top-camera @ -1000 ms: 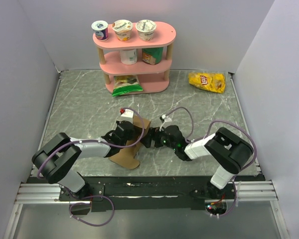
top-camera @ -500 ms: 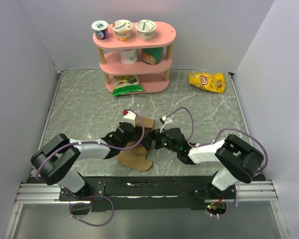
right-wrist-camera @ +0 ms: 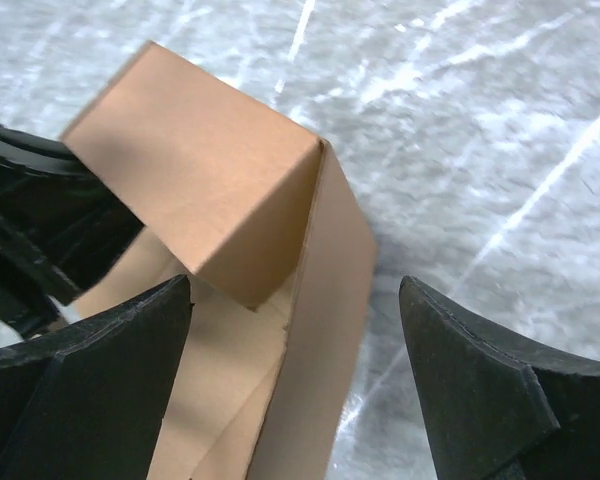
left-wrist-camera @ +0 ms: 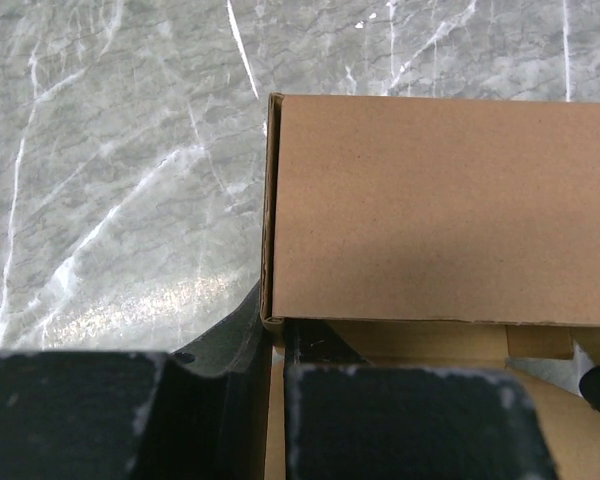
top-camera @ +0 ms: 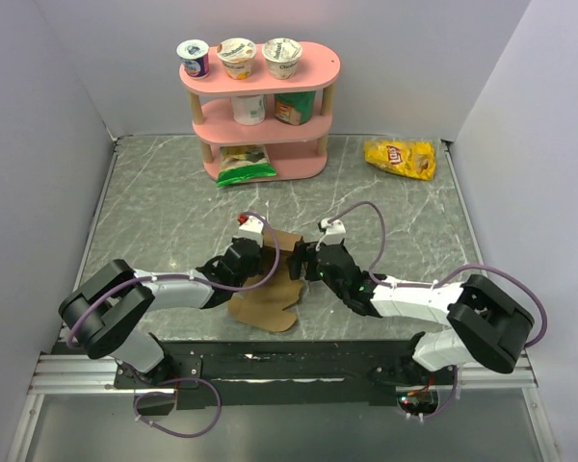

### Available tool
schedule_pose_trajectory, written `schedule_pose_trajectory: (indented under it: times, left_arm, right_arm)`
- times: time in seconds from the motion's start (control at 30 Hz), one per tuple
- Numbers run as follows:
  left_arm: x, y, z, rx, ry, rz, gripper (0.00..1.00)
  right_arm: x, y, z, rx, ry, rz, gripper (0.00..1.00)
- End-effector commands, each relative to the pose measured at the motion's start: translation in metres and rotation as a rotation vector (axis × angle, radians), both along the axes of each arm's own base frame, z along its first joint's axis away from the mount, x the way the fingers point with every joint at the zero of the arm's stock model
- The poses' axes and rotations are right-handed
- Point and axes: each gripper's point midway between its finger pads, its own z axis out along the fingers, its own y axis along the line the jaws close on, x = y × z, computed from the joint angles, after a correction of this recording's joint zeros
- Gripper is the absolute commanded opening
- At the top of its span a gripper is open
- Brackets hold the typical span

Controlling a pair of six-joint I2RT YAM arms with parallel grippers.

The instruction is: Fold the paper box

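Observation:
The paper box [top-camera: 270, 289] is plain brown cardboard, partly folded, lying mid-table between the two arms. My left gripper [top-camera: 260, 262] is shut on one of its side walls; in the left wrist view the thin wall edge [left-wrist-camera: 271, 330] sits pinched between the black fingers, with a folded panel [left-wrist-camera: 440, 210] beyond. My right gripper [top-camera: 299, 265] is open, its fingers [right-wrist-camera: 90, 360] spread on either side of a raised wall of the box [right-wrist-camera: 320, 330], not touching it.
A pink three-tier shelf [top-camera: 260, 108] with yogurt cups and snack packs stands at the back. A yellow chip bag [top-camera: 400, 158] lies at the back right. Grey walls close in the table left and right.
The right arm has swung its forearm out to the right and brought its open gripper up to the box's right wall. The box has shifted slightly right with the left gripper holding it.

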Motion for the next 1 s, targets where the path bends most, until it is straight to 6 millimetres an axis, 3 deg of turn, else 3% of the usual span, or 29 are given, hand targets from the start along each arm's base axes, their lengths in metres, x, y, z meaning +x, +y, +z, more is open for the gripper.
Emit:
schedule_pose_trajectory:
  times: [0.0, 0.3, 0.7, 0.8, 0.9, 0.93, 0.97]
  left_arm:
    - [-0.004, 0.008, -0.004, 0.030, 0.030, 0.039, 0.01]
    - [-0.001, 0.012, -0.002, 0.050, 0.020, 0.059, 0.01]
    - [-0.002, 0.012, 0.000, 0.048, 0.019, 0.056, 0.01]
    - [-0.002, 0.011, 0.001, 0.043, 0.018, 0.052, 0.01]
    - [-0.002, 0.010, 0.001, 0.047, 0.016, 0.052, 0.01]
    - [-0.004, 0.009, 0.001, 0.050, 0.013, 0.050, 0.01]
    - [-0.004, 0.009, 0.002, 0.050, 0.010, 0.052, 0.01]
  right_arm:
    - [-0.006, -0.007, 0.004, -0.044, 0.006, -0.076, 0.90]
    - [-0.035, -0.031, 0.016, -0.017, 0.011, -0.115, 0.92]
    - [-0.045, -0.061, -0.009, -0.090, 0.083, -0.210, 0.67]
    - [-0.041, -0.061, -0.005, -0.082, 0.054, -0.216, 0.55]
    - [-0.036, -0.064, -0.005, -0.109, 0.055, -0.249, 0.34]
    - [-0.034, -0.064, -0.004, -0.124, 0.059, -0.261, 0.22]
    - [-0.033, -0.065, -0.004, -0.126, 0.069, -0.282, 0.19]
